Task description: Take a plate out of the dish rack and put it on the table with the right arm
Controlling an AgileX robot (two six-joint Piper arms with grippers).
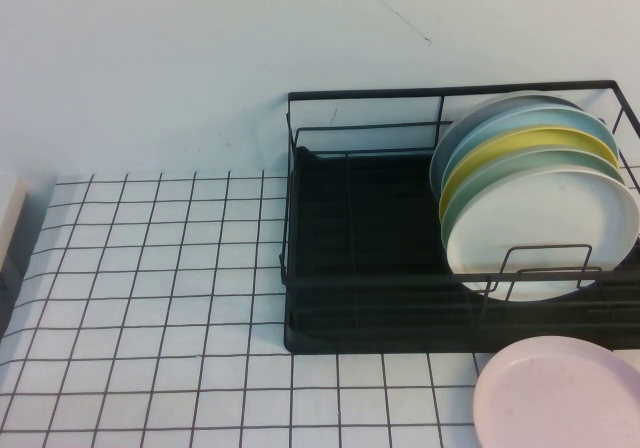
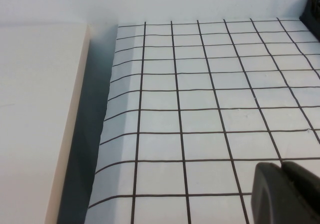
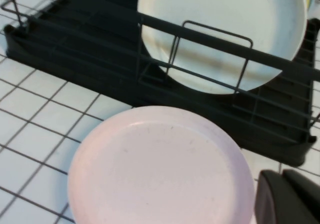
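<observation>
Pink plate (image 1: 562, 393) flat on surface (image 1: 150, 298) before rack (image 1: 340, 268); right tool (image 3: 290, 199) beside it, shut, empty; left tool (image 2: 285, 191) low over surface, opening unclear.

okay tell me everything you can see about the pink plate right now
The pink plate is round, pale pink and matte, plain, with a shallow raised rim. It is out of the dish rack, lying flat and face up on the table just in front of the rack's right end, apart from it. Its right part runs out of the high view. The right gripper, shut, is at the plate's edge; whether it touches is unclear. The left gripper is far off.
</observation>
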